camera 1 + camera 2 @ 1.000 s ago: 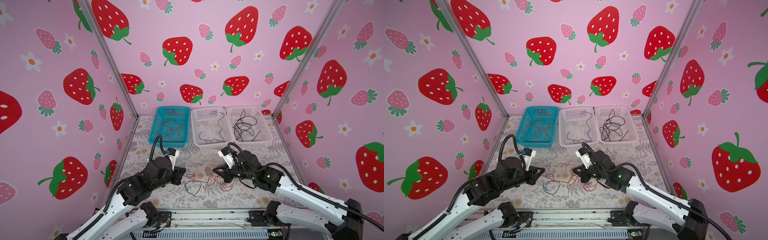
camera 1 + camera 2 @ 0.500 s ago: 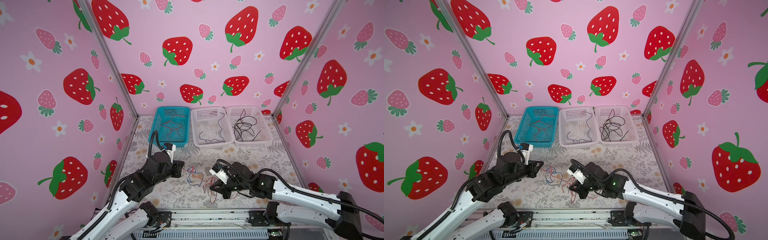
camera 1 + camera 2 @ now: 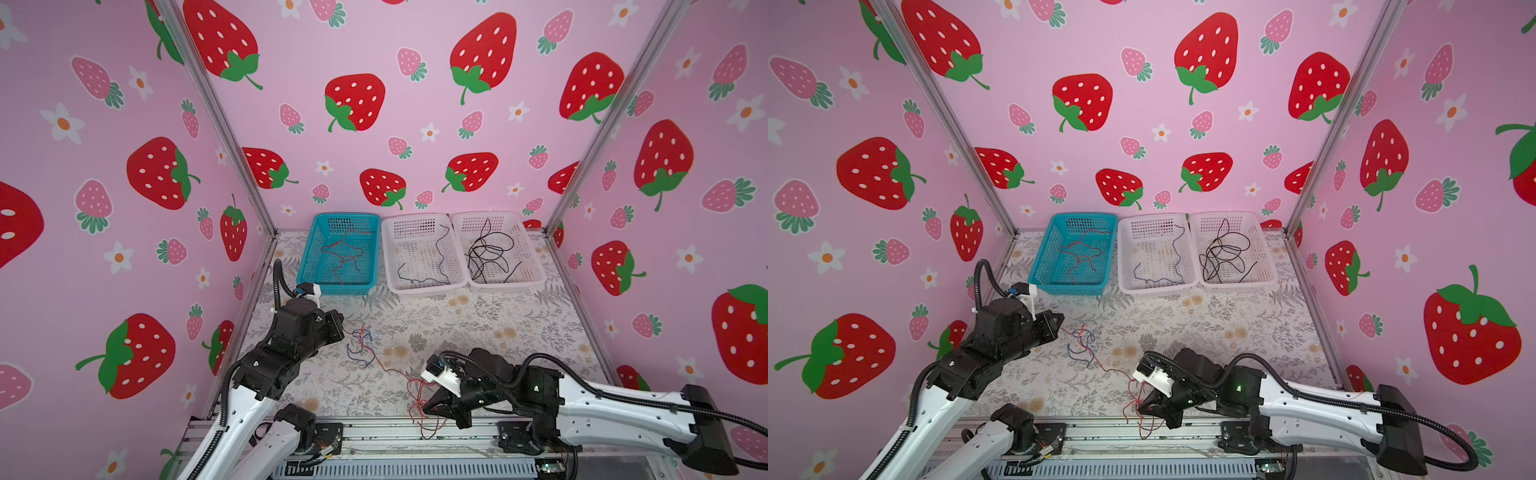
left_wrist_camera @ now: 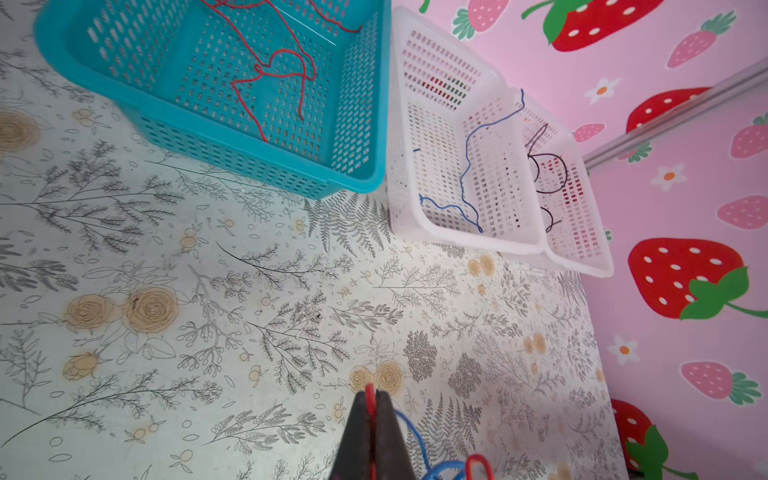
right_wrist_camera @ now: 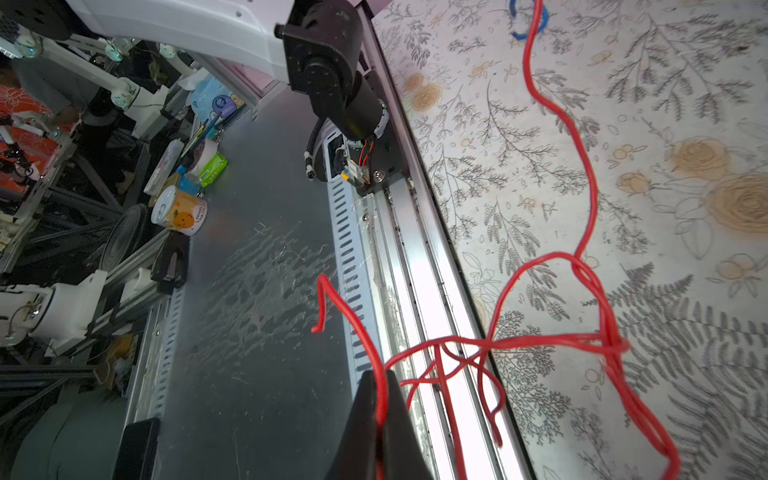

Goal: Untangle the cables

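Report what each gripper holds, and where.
Left gripper: red cable, pinched beside the blue tangle. Right gripper: red cable, pinched among its loose loops.

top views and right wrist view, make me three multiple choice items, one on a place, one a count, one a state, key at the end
1. Where does the black cable lie? A teal basket; B middle white basket; C rightmost white basket.
2. How many baskets are there? A two; B three; C four.
3. The right gripper is: A open above the table; B shut on a red cable; C shut on a blue cable.
Key: 1 C, its loops lie there in both top views. 2 B, one teal and two white in a row. 3 B, the right wrist view shows a red strand pinched in it.
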You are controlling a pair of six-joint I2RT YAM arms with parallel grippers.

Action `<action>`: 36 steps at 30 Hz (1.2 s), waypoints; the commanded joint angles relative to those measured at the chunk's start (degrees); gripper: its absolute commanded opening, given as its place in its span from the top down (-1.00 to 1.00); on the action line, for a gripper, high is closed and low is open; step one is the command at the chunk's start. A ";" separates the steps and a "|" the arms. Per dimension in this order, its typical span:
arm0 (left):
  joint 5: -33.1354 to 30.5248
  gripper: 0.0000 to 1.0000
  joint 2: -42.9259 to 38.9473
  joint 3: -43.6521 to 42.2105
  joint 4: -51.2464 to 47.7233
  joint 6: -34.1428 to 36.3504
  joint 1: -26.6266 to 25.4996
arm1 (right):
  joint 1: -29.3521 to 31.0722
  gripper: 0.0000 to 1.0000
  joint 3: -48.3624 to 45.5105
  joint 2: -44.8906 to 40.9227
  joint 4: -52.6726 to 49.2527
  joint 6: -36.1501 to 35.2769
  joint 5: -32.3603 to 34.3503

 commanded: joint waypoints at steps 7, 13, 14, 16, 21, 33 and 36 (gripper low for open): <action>4.36 1.00 -0.67 1.36 -2.29 4.01 15.27 | -0.52 1.00 -1.92 -12.23 -12.16 9.81 16.70; 9.11 1.00 -2.56 3.20 -4.60 6.57 23.59 | -9.46 1.00 -0.78 -21.71 -22.28 17.80 25.10; 7.93 1.00 -2.80 3.86 -5.34 7.36 23.70 | -10.70 1.00 -0.25 -22.73 -24.11 19.31 27.27; 6.05 1.00 -3.22 5.15 -6.58 8.11 23.68 | -12.16 1.00 0.51 -24.28 -26.33 21.70 30.01; 5.23 1.00 -4.33 6.39 -7.75 9.12 23.67 | -13.24 1.00 3.34 -27.88 -32.20 27.81 41.13; 31.63 1.00 -5.69 1.79 -1.03 8.91 23.70 | -13.53 1.00 6.17 -15.82 -26.99 22.30 49.26; 33.43 1.00 -7.55 1.13 0.12 9.30 22.79 | -18.03 1.00 5.15 -13.50 -20.89 16.42 47.16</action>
